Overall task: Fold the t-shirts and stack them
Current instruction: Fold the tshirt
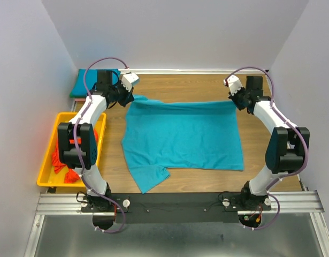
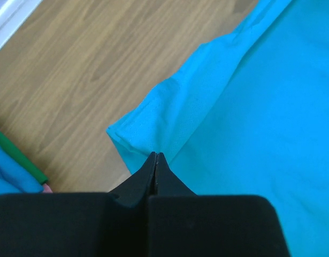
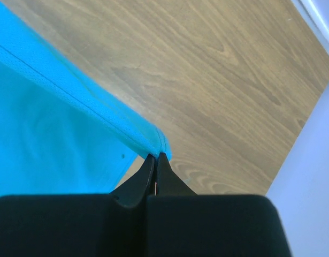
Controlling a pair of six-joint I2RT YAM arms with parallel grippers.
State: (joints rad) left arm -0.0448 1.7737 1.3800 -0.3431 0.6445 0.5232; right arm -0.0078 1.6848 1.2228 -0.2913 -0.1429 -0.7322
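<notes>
Left gripper (image 2: 157, 155) and right gripper (image 3: 156, 156) are both pressed together on cloth, each nipping one far corner of the teal-blue soft cloth t-shirt (image 1: 183, 134). That t-shirt lies spread across the middle of the brown wooden table (image 1: 180, 88). Its far edge is drawn nearly straight between the two arms at about 11 and 1 o'clock, its near edge lies flat at 6 o'clock, and one short sleeve pokes out toward 7 o'clock. From the left wrist we see the tips closed on a doubled fold of the edge. Whether that fold is the far sleeve or the shoulder seam we cannot say for sure.

We judge the step in hand to be straightening the far edge. To do it well we should lift both corners only a little and move the arms at one pace, so the edge is taut and level. We should then lay it down parallel to the near edge before letting go. If one side leads, the cloth will skew and the 7 o'clock sleeve may wrinkle.

Farther out, at 9 o'clock, the yellow rectangular plastic tray (image 1: 68, 115) holds crumpled orange-red cloth (image 1: 60, 158), presumably shirts waiting. At 10 o'clock, in the far corner, a folded teal-blue cloth bundle with a green edge (image 1: 81, 84) may mark where the stack goes.
</notes>
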